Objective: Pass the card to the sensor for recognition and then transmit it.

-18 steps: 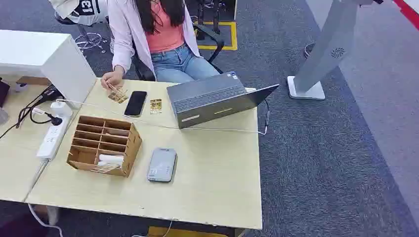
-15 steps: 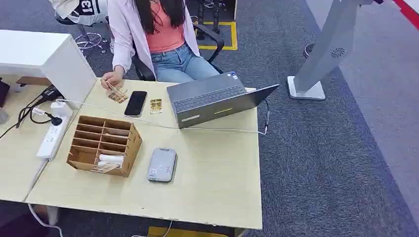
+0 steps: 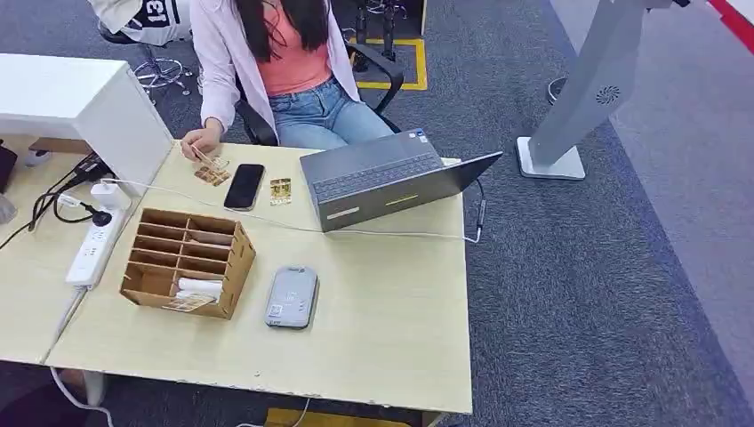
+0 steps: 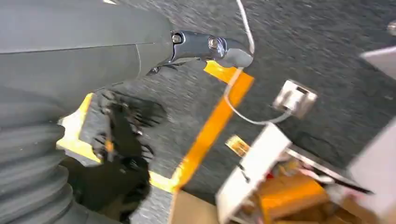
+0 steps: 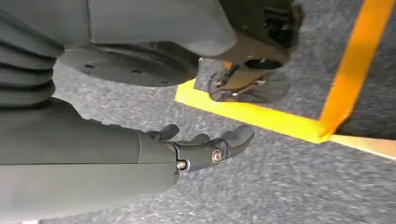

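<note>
Little has moved since 0.6 s ago: person's hand (image 3: 201, 147) still at far desk edge w/ small cards. Pale wood desk (image 3: 391, 338) carries brown cardboard sorter box (image 3: 188, 261); white card (image 3: 199, 287) lies in its near compartment. Grey flat card sensor (image 3: 292, 297) sits just beside box. Left hand (image 4: 205, 46) & right hand (image 5: 205, 149) hang over carpet, fingers loosely extended, holding nothing.
</note>
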You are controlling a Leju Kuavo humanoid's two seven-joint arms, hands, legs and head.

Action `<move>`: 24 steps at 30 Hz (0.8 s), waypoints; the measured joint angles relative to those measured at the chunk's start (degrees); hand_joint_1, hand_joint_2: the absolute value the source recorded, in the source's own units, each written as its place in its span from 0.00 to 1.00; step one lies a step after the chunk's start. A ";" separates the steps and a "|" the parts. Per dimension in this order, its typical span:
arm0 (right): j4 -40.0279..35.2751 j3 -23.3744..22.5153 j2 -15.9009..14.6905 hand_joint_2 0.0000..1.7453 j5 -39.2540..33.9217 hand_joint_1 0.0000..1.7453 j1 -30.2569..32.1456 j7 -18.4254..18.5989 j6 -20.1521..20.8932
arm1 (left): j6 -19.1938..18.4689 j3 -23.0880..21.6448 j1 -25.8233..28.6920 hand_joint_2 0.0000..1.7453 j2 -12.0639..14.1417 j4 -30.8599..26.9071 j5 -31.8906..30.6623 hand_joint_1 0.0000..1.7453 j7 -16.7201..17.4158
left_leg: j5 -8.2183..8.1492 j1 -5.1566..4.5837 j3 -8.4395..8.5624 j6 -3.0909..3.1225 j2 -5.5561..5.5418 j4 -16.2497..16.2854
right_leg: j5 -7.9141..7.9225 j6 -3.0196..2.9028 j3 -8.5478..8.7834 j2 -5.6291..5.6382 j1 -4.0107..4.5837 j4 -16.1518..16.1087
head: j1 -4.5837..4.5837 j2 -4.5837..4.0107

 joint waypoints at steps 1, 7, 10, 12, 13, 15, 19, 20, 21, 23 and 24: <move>0.26 1.09 0.00 1.00 -0.83 0.00 -0.14 0.55 -0.35 | -0.68 0.55 0.00 1.00 -0.44 -1.14 -0.11 0.00 -0.37 | 0.00 0.00 0.00 0.00 0.00 0.00 | 0.00 0.00 0.00 0.00 0.00 0.00 | 0.00 0.00; 1.64 7.09 0.00 1.00 -5.54 0.00 -0.69 4.28 -2.12 | -4.43 3.08 0.72 1.00 -3.49 -9.47 -0.44 0.00 -1.37 | 0.00 -0.01 0.00 0.00 0.00 0.00 | 0.01 0.00 0.01 -0.01 0.00 0.00 | 0.00 0.00; 2.29 9.97 0.00 1.00 -7.78 0.00 -1.42 6.08 -2.97 | -6.10 4.17 1.32 1.00 -5.12 -14.10 -0.37 0.00 -1.51 | 0.00 -0.01 0.02 0.00 0.01 0.00 | 0.02 -0.01 0.00 0.01 0.01 0.00 | 0.00 0.00; 2.64 11.50 0.00 1.00 -9.11 0.00 -1.95 7.13 -3.45 | -7.10 4.65 1.66 1.00 -6.12 -16.83 -0.35 0.00 -1.62 | 0.00 -0.01 0.02 0.00 0.01 0.00 | 0.02 -0.01 0.00 0.00 0.01 0.00 | 0.02 0.00; 2.88 12.59 0.00 1.00 -10.05 0.00 -2.34 7.93 -3.83 | -7.78 5.05 1.90 1.00 -6.65 -18.71 -0.31 0.00 -1.81 | 0.00 0.00 0.03 0.00 0.01 0.00 | 0.02 -0.01 0.00 0.00 0.02 0.00 | 0.00 0.00; 2.91 13.48 0.00 1.00 -11.28 0.00 -2.86 8.94 -4.11 | -8.66 5.13 2.09 1.00 -7.21 -20.28 -0.15 0.00 -2.30 | 0.01 0.00 0.04 0.00 0.01 0.00 | 0.02 -0.01 0.01 -0.01 0.01 0.00 | 0.00 0.00; 3.19 15.75 0.00 1.00 -13.03 0.00 -3.65 10.71 -4.72 | -9.31 5.11 3.74 1.00 -8.83 -26.26 0.46 0.00 -2.47 | 0.01 0.00 0.06 0.00 0.05 0.01 | 0.04 -0.05 0.00 0.01 0.01 0.00 | 0.00 0.00; 3.34 16.26 0.00 1.00 -13.53 0.00 -3.87 11.41 -4.90 | -9.33 5.02 4.07 1.00 -9.18 -27.61 0.66 0.00 -2.47 | 0.01 0.00 0.06 0.00 0.04 0.01 | 0.04 -0.05 0.00 0.00 0.01 0.00 | 0.00 0.00; 3.41 16.83 0.00 1.00 -14.03 0.00 -4.04 12.09 -4.98 | -9.31 4.83 4.63 1.00 -9.53 -29.49 0.88 0.00 -2.47 | 0.01 0.00 0.07 0.00 0.05 0.01 | 0.04 -0.05 0.01 0.00 0.02 0.00 | 0.02 0.00; 3.54 17.88 0.00 0.00 -14.90 0.00 -4.29 13.27 -5.03 | -9.29 4.06 5.61 1.00 -10.16 -33.23 1.42 0.00 -2.47 | 0.01 0.00 0.07 0.00 0.05 0.01 | 0.04 -0.05 0.00 0.01 0.02 0.00 | -0.02 0.00; 3.63 18.29 0.00 0.00 -15.28 0.00 -4.43 13.88 -5.05 | -9.22 3.54 6.00 1.00 -10.45 -35.21 1.64 0.00 -2.45 | 0.01 -0.01 0.07 0.00 0.05 0.01 | 0.04 -0.05 0.00 0.01 0.02 0.00 | 0.00 0.00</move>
